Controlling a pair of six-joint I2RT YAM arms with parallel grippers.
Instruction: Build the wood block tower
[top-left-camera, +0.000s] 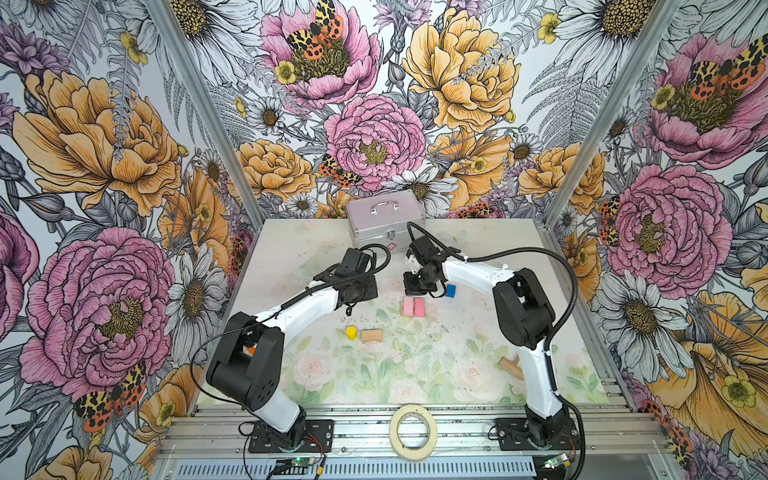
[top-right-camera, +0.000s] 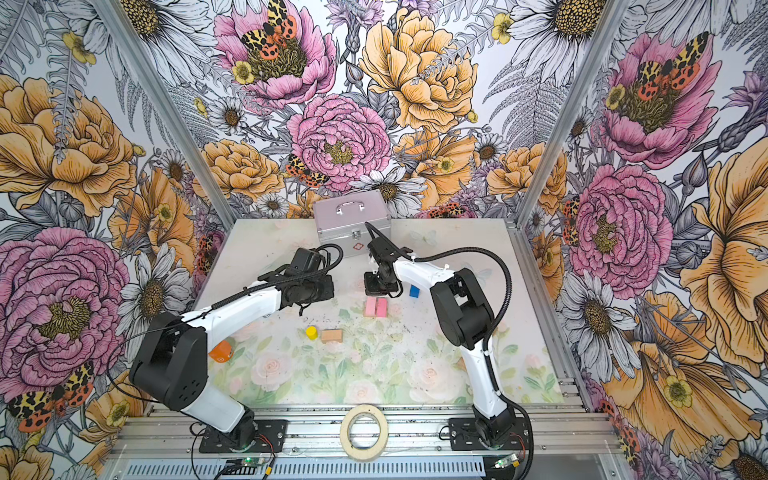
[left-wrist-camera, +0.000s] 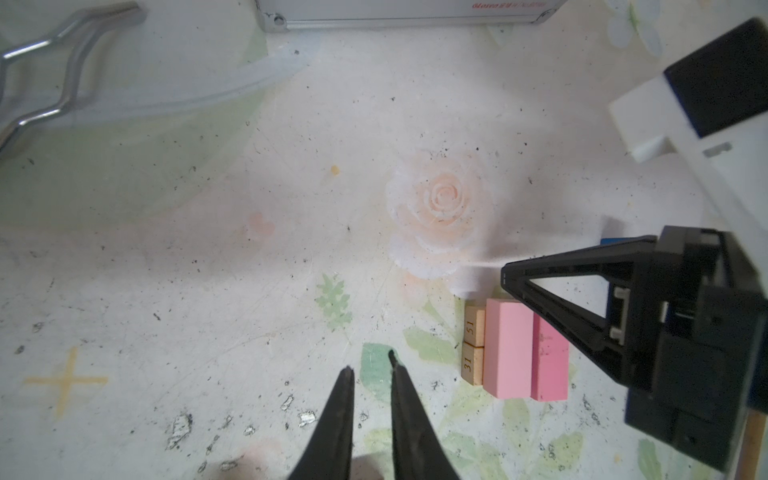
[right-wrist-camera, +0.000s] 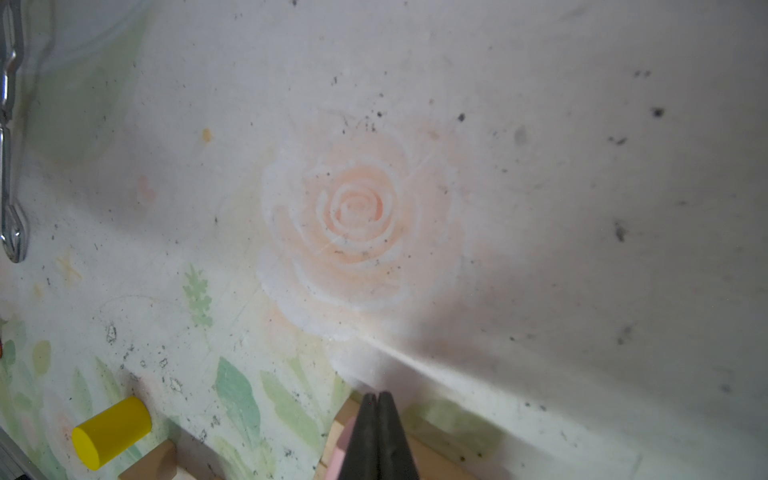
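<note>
Two pink bricks (top-left-camera: 413, 306) lie side by side on two tan bricks (left-wrist-camera: 473, 345), whose numbered ends show in the left wrist view. My right gripper (top-left-camera: 409, 289) is shut and empty. Its tips (right-wrist-camera: 377, 395) hang just above the far end of the pink bricks (left-wrist-camera: 508, 349). My left gripper (left-wrist-camera: 370, 365) hovers over bare mat left of the stack, its jaws a narrow gap apart with nothing between them. A blue block (top-left-camera: 450, 290) stands right of the stack. A yellow cylinder (top-left-camera: 351, 332) and a loose tan brick (top-left-camera: 371, 336) sit nearer the front.
A silver case (top-left-camera: 384, 220) stands at the back of the mat. A wooden mallet (top-left-camera: 511, 365) lies behind the right arm. A tape roll (top-left-camera: 409, 432) rests on the front rail. An orange object (top-right-camera: 220, 351) sits by the left arm's elbow.
</note>
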